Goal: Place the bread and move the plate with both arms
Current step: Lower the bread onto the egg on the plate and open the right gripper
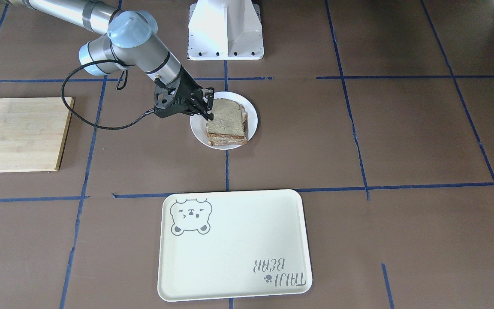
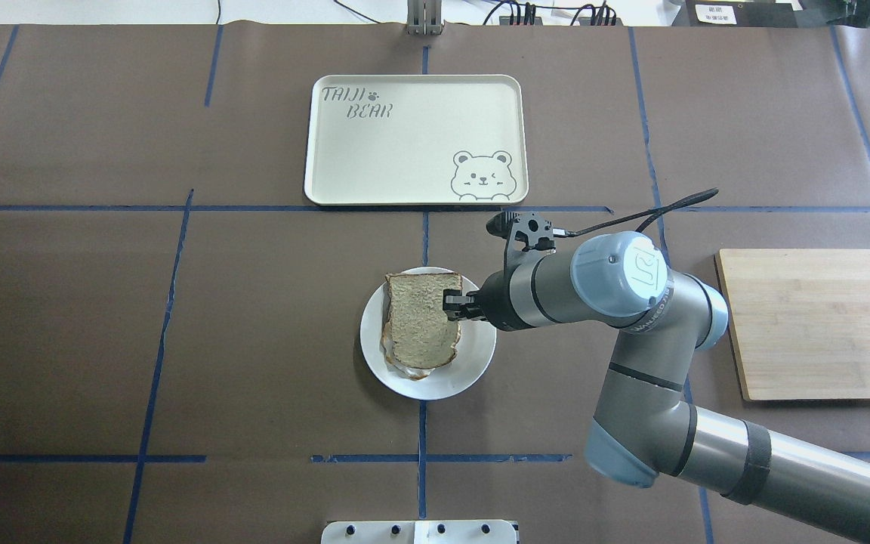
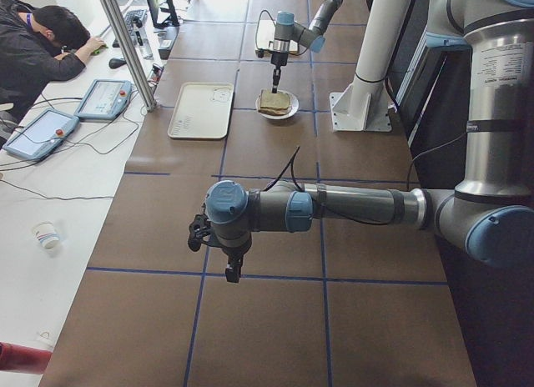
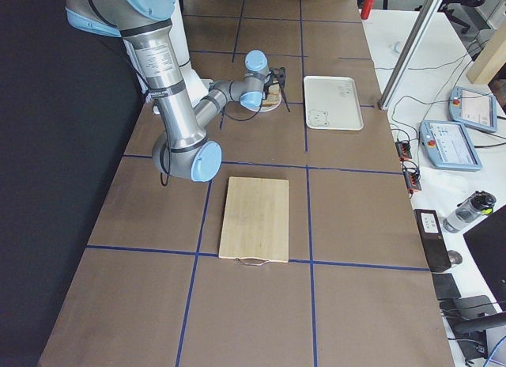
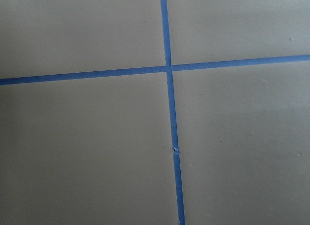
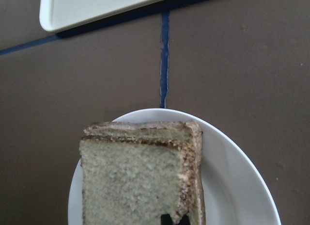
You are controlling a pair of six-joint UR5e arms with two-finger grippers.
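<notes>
The bread (image 1: 227, 118) lies flat on top of a second slice (image 1: 225, 140) on the small white plate (image 1: 251, 116), at mid-table. My right gripper (image 1: 208, 115) comes in tilted from the cutting board's side. Its fingertips (image 6: 167, 219) stand close together, pinched into the top slice near its crust edge. From overhead the right gripper (image 2: 451, 304) is at the right edge of the bread (image 2: 420, 321), over the plate (image 2: 473, 363). The left gripper (image 3: 232, 274) hangs above bare table far from the plate, and I cannot tell whether it is open or shut.
A cream bear tray (image 2: 405, 143) lies beyond the plate, across a blue tape line. A wooden cutting board (image 2: 820, 325) sits on the robot's right. The white pedestal (image 1: 225, 30) stands behind the plate. A person (image 3: 42, 45) sits at a side desk.
</notes>
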